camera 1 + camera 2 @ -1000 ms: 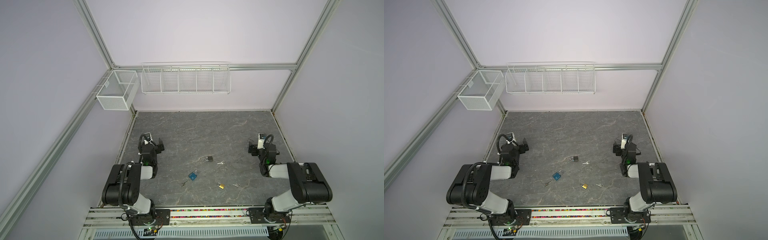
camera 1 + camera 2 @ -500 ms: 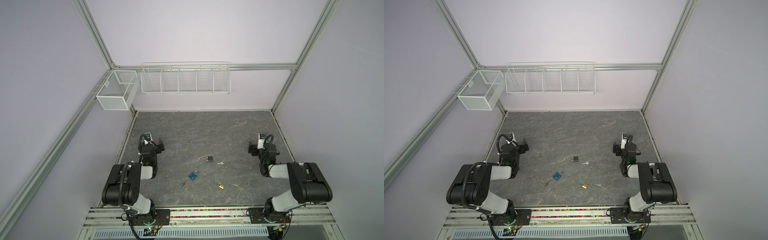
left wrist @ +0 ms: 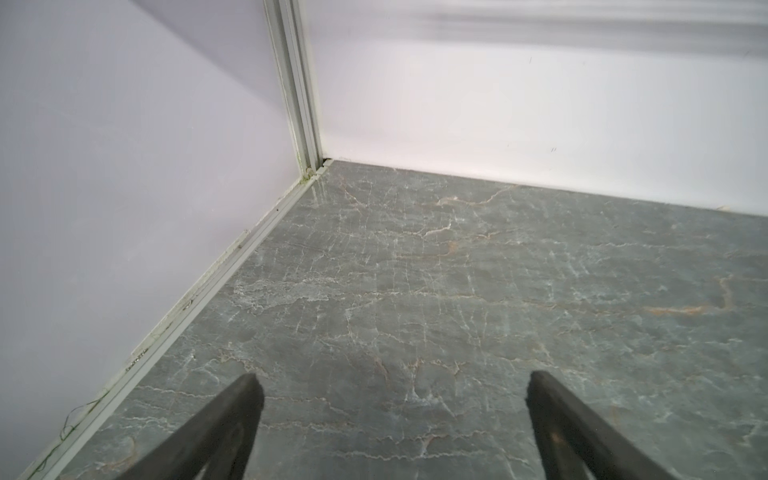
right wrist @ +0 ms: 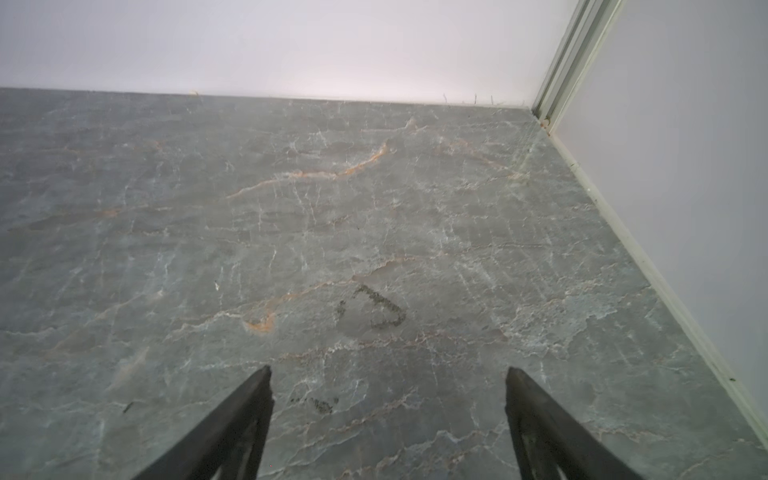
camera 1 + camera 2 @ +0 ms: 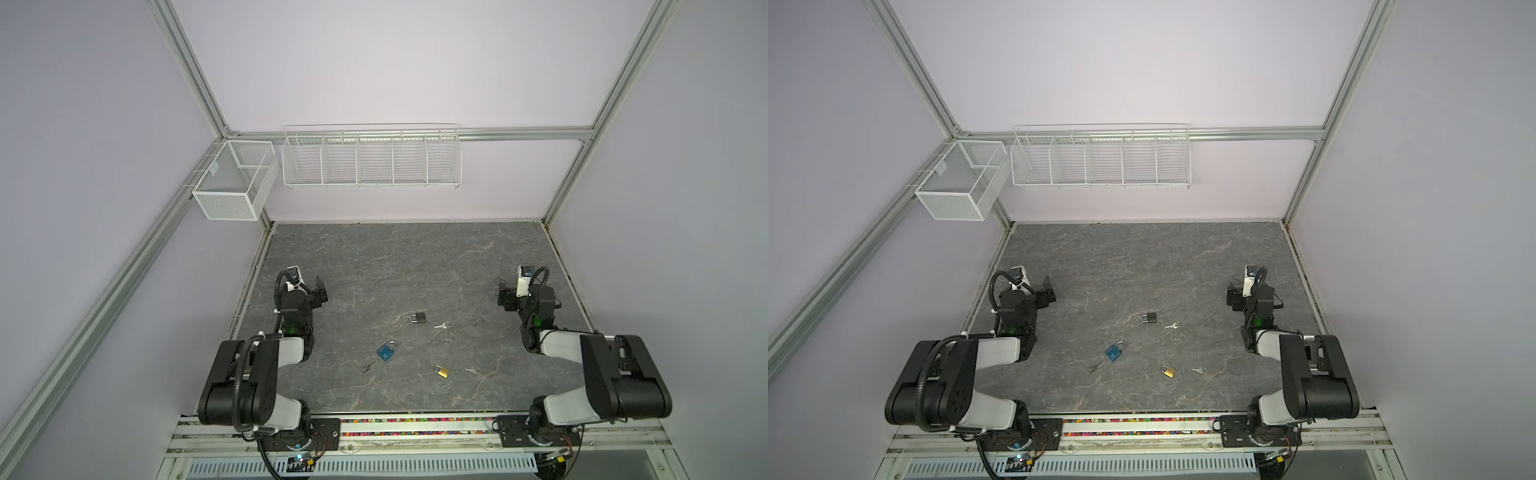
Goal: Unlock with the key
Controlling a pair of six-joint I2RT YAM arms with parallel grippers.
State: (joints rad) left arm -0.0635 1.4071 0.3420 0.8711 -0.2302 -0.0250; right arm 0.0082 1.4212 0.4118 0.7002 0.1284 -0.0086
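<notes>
Both arms sit folded at the sides of the gray counter, left tool and right tool spread wide and empty, well apart from the blue padlock. It lies flat, shackle pointing back-right, its round mark unreadable. A key lies near-left of it, along the same diagonal.

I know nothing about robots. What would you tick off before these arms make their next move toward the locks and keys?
1. Left jaws open, empty: ok.
2. Right jaws open, empty: ok.
3. Dark padlock, blue padlock, brass padlock lie apart on the table, uncovered: ok.
4. Far key, left key, right key lie loose, one near each padlock: ok.
5. Which key fits which padlock: cannot tell.
6. Wrist cameras see a key: not ok, only bare table.
</notes>
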